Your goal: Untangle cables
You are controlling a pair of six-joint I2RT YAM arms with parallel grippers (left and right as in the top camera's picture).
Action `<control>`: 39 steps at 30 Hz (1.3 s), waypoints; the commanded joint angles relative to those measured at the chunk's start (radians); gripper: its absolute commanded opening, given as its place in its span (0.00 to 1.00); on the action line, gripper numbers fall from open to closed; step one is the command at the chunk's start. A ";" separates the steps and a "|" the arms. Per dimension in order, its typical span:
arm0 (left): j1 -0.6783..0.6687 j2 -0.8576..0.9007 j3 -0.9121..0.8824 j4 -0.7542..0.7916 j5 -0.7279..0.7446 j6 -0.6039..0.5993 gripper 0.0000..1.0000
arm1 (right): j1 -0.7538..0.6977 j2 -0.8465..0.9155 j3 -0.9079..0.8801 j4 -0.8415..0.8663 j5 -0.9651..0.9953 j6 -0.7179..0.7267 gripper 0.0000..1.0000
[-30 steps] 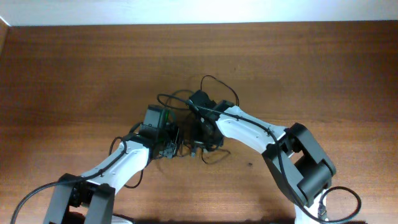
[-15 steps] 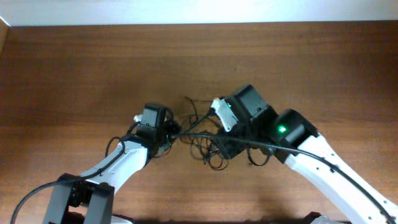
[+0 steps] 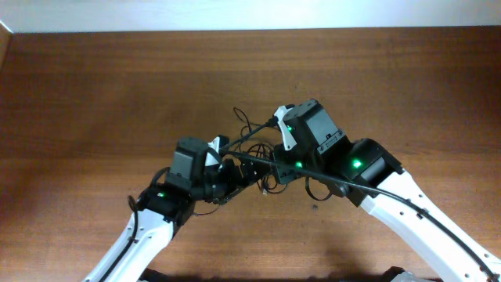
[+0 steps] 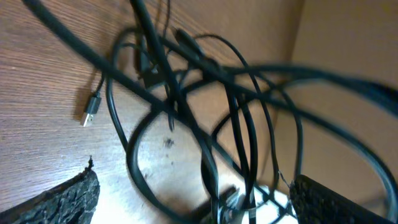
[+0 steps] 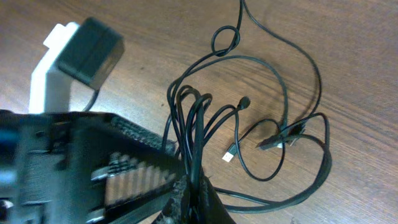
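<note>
The cables (image 3: pixel 249 139) are thin black wires bunched in a tangle at the middle of the table. My right gripper (image 5: pixel 193 198) is shut on a bundle of several strands, and the rest (image 5: pixel 267 124) hangs in loops below it with a pale plug (image 5: pixel 229 155) showing. My left gripper (image 4: pixel 200 205) stands wide open with loops of the cables (image 4: pixel 186 106) lying between its fingers (image 4: pixel 68 200), not gripped. A metal plug (image 4: pixel 91 111) rests on the wood. Seen from overhead, the left gripper (image 3: pixel 233 174) faces the right gripper (image 3: pixel 274 171) closely across the tangle.
The brown wooden table (image 3: pixel 94 94) runs to a pale wall edge (image 3: pixel 235 16) at the back. The left arm's wrist (image 5: pixel 68 56) looms blurred beside the right gripper. A thicker arm cable (image 3: pixel 329 177) runs along the right arm.
My left gripper has gone from shut to wide open, letting go of the strand, and has moved right toward the right gripper. The right gripper stays shut on its bundle, lifted high.
</note>
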 commanded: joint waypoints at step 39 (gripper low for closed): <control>0.394 0.008 -0.004 0.700 0.410 0.109 0.01 | -0.420 0.312 0.023 -0.211 0.331 0.253 0.04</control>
